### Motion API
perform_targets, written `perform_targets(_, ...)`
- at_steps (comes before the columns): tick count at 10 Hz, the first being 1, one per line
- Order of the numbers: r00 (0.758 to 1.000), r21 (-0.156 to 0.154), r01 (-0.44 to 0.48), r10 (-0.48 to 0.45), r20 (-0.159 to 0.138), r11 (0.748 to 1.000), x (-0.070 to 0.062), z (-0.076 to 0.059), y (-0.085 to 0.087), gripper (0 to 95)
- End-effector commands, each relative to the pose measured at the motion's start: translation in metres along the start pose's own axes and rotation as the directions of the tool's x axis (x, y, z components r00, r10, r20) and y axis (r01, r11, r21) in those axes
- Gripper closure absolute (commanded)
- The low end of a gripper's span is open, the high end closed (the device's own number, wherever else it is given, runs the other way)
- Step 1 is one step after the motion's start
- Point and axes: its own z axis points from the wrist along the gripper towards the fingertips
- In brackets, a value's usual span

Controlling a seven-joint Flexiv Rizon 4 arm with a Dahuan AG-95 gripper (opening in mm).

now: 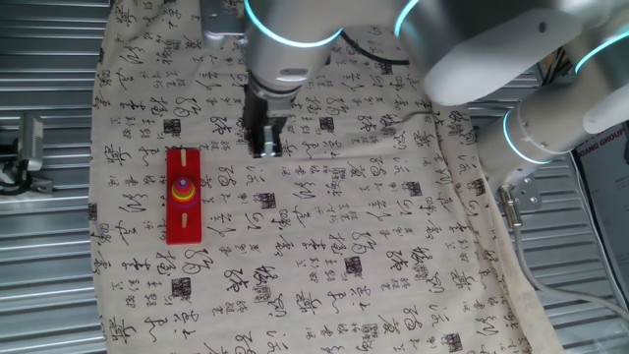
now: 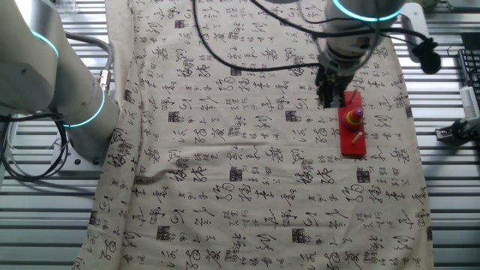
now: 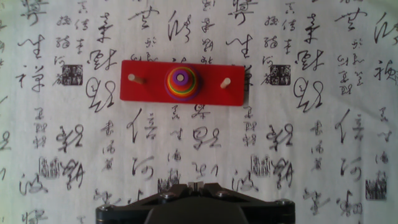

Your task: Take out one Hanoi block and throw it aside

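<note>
Purple, tiny and round, the Hanoi block [image 3: 180, 77] is topping a stack of coloured rings on the middle peg of a red base board [image 3: 149, 94] — upper centre in the hand view. Two bare pegs are flanking it. The gripper [image 1: 266, 145] is hovering apart from the board, its jaws looking closed together and holding nothing, above the calligraphy-printed cloth [image 1: 344, 246].

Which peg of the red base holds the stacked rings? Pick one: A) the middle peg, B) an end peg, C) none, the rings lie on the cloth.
A: in the hand view the stacked rings sit on the middle of the red base, with a bare peg on each side.
</note>
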Motion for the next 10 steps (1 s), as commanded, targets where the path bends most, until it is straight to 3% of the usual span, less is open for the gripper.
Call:
perform_targets(1,1.0,-0.002,-0.002,0.002,-0.003,1.0,-0.006,0.0,0.002,95.0)
perform_targets(10,1.0,-0.001,-0.007,0.007,0.006,1.0,-0.034,0.014,0.01,95.0)
